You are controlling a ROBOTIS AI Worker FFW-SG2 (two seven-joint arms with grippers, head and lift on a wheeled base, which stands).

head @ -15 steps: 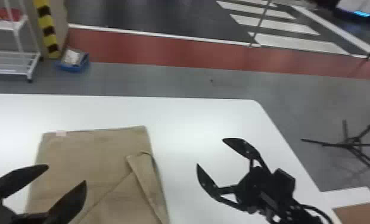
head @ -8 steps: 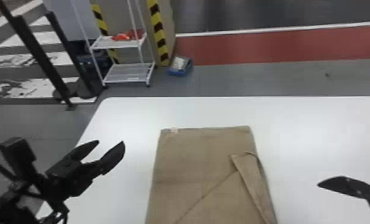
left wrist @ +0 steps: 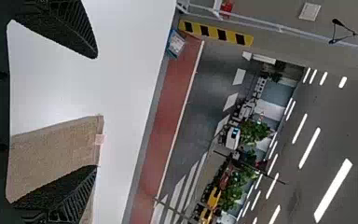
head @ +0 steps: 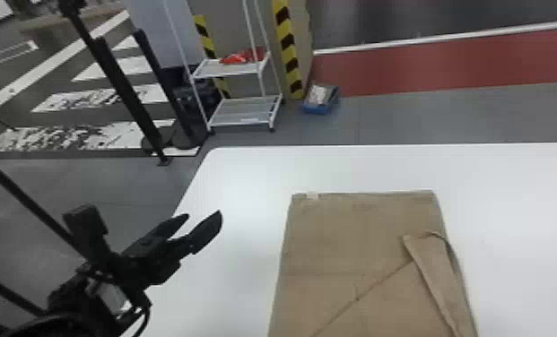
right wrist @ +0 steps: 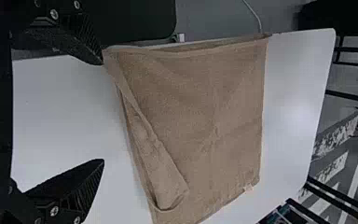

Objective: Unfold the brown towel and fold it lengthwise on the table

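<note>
- Black two-fingered left gripper [head: 204, 215], released, over the flat white table's [head: 245, 179] left edge;
- brown rectangular cloth towel [head: 353, 242], right of the far-left corner, reaching the near edge, flap turned over;
- black two-fingered right gripper [right wrist: 102, 112], released, near the towel's right side.
</note>
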